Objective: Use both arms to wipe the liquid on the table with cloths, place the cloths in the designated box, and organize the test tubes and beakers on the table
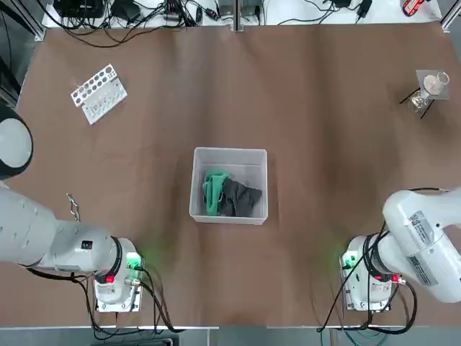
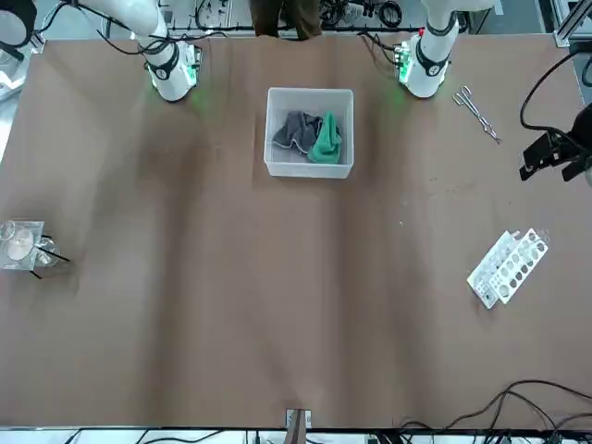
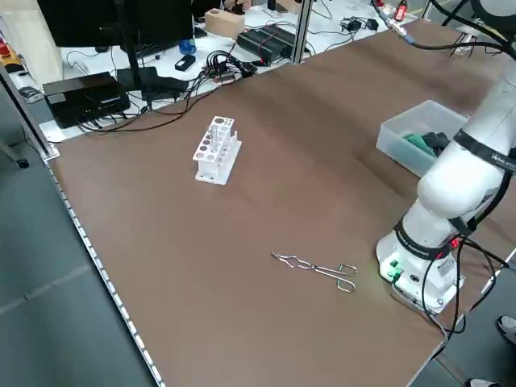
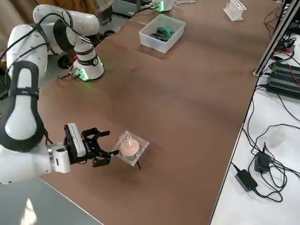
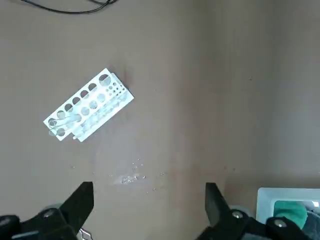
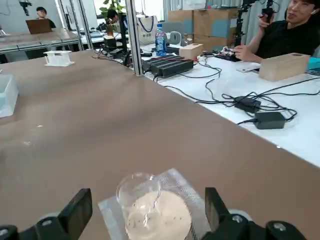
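— Judging by the box [image 1: 230,156], wiping looks done — green cloth [image 1: 214,191] and dark cloth [image 1: 241,197] both lie inside it.

— And the glassware?

— Not yet sorted, I'd say. The right gripper [image 4: 104,147], fingers spread and empty, sits just short of the beaker [image 6: 138,189] on its stand [image 4: 132,149]. The left gripper [image 5: 149,207], also wide open and empty, hangs high above the table, off to the side of the tube rack [image 5: 88,111].

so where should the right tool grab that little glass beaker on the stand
Probably by its side wall just under the round rim, coming in level from the robot's side. The beaker stands upright on the stand, and the open right tool is still just short of it, so it should move further in before closing.
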Robot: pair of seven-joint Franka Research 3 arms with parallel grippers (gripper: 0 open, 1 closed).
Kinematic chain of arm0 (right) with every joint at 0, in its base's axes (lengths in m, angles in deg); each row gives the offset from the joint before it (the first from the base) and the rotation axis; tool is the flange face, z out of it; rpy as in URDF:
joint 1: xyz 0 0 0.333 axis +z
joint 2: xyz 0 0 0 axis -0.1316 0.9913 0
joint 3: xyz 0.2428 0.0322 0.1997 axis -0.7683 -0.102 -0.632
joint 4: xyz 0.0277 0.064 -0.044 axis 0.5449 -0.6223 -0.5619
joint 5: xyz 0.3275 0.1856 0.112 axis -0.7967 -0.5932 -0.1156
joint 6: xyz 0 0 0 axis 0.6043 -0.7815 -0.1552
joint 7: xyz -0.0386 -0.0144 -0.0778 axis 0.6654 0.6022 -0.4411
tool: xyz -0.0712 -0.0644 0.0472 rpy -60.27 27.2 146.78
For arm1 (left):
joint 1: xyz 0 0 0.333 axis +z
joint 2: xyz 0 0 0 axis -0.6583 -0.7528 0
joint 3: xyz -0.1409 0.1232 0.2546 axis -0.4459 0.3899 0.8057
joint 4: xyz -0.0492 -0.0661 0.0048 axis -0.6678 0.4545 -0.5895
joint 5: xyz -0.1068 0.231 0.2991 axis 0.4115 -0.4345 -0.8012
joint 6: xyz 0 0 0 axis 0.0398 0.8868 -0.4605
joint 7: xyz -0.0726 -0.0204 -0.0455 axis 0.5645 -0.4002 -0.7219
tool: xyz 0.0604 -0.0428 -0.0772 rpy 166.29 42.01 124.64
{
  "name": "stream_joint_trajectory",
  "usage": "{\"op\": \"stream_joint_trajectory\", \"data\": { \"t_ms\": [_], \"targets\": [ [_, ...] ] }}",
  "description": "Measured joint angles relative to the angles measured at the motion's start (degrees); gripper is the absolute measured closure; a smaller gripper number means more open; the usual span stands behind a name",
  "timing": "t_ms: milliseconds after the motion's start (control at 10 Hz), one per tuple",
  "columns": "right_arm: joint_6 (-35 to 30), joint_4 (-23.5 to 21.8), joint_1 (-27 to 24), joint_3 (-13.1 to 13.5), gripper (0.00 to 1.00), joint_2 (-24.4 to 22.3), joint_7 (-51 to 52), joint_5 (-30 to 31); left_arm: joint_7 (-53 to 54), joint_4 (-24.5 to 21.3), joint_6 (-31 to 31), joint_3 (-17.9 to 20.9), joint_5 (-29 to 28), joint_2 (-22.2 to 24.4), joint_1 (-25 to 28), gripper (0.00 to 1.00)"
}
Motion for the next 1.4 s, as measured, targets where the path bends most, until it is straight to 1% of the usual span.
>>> {"op": "stream_joint_trajectory", "data": {
  "t_ms": [200, 400, 600, 800, 1100, 1400],
  "targets": [
    [-1.6, 1.2, 1.0, -0.5, 0.0, -4.9, -8.0, 1.0, 0.0, 0.0, 0.0, 0.1, 0.0, 0.4, 0.2, 0.02],
    [-2.2, 1.3, 4.1, -0.7, 0.0, -9.7, -14.3, 3.5, 0.0, 0.0, 0.0, 0.1, 0.0, 0.5, 0.3, 0.02],
    [-2.3, 1.3, 8.8, -0.9, 0.0, -12.2, -20.0, 6.3, 0.0, 0.0, 0.1, 0.1, 0.0, 0.5, 0.3, 0.03],
    [-1.3, 1.2, 15.3, -1.0, 0.0, -13.2, -24.9, 8.5, 0.0, 0.0, 0.1, 0.2, 0.0, 0.5, 0.4, 0.03],
    [5.6, 1.0, 26.6, -1.1, 0.0, -13.4, -33.0, 11.6, 0.0, 0.0, 0.1, 0.2, 0.0, 0.6, 0.9, 0.04],
    [16.9, 0.4, 38.9, -1.1, 0.0, -13.4, -41.8, 17.6, -0.5, 0.0, 0.1, 0.1, 0.0, 0.7, 0.9, 0.04]
  ]
}}
